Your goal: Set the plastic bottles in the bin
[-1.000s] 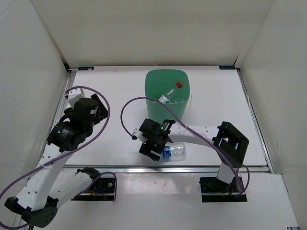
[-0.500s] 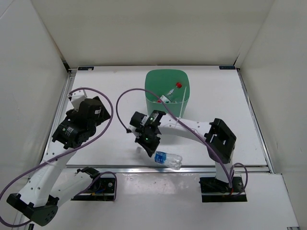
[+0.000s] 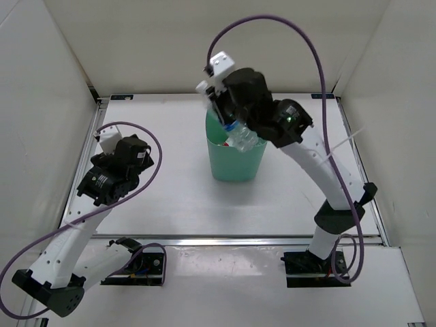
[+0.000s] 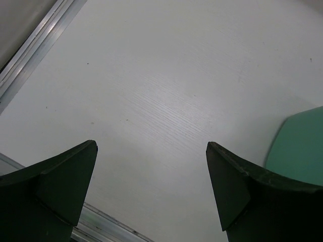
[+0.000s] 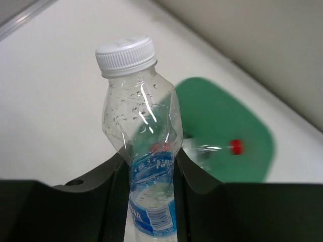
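Observation:
My right gripper (image 5: 150, 160) is shut on a clear plastic bottle (image 5: 146, 151) with a white cap and a blue label, squeezing its crumpled body. In the top view this bottle (image 3: 243, 138) hangs from the raised right gripper (image 3: 235, 129) just over the rim of the green bin (image 3: 235, 163). Below, inside the bin (image 5: 222, 116), lies another clear bottle with a red cap (image 5: 234, 147). My left gripper (image 4: 151, 169) is open with nothing between its fingers, high over the white table at the left (image 3: 133, 153).
The bin's edge (image 4: 298, 146) shows at the right of the left wrist view. An aluminium rail (image 4: 35, 45) runs along the table's left side. White walls enclose the table on three sides.
My right arm has picked the blue-label bottle up from the table's near edge and carried it up and back to over the bin. The left arm has barely moved.

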Tool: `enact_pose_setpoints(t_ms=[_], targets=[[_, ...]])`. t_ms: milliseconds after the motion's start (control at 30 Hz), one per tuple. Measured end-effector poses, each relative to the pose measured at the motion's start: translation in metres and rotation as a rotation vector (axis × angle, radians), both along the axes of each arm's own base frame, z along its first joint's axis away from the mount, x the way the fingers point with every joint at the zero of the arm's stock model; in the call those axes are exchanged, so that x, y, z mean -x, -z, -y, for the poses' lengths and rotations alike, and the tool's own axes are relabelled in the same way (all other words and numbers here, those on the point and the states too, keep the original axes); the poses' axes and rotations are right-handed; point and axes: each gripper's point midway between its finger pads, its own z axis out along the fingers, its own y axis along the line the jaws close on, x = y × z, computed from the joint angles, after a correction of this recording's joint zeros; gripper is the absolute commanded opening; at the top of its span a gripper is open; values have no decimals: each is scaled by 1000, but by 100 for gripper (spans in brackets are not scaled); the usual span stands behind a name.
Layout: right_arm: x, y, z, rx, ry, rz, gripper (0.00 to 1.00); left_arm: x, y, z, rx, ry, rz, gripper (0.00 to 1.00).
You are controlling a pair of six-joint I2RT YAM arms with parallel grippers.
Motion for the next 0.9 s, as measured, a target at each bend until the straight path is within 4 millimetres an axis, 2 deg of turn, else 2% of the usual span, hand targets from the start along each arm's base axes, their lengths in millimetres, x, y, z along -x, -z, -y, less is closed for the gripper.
enact_pose_setpoints(t_ms=[67,133,167,200,233,300,333,467,600,667,833,900], targets=[[-34,-9,23,0,91,60,14,-2,1,1,-8,-1,-12,100],[-68,-6,38,8,167,82,20,-4,3,2,-19,1,-26,100],[-83,0,44,13,199,77,26,-5,4,2,-24,2,-34,100],[-94,8,47,20,219,65,36,-6,5,3,-30,4,-42,100],[-104,18,50,26,232,46,62,-8,4,3,-36,5,-49,100],[-117,40,53,39,248,-5,84,-13,3,6,-44,7,-60,100],[-118,50,54,48,256,-31,100,-15,3,6,-49,7,-64,100],[-107,76,54,60,264,-132,100,-18,6,6,-58,-2,-92,100],[-85,76,65,-3,297,-263,100,-22,11,1,-37,-37,-116,100],[-75,65,81,-77,300,-338,100,-24,13,0,-26,-52,-127,100],[-45,40,149,-280,364,-471,100,-33,19,-2,-21,-87,-152,100],[-27,29,157,-323,338,-487,100,-39,23,-3,-27,-111,-165,100]])
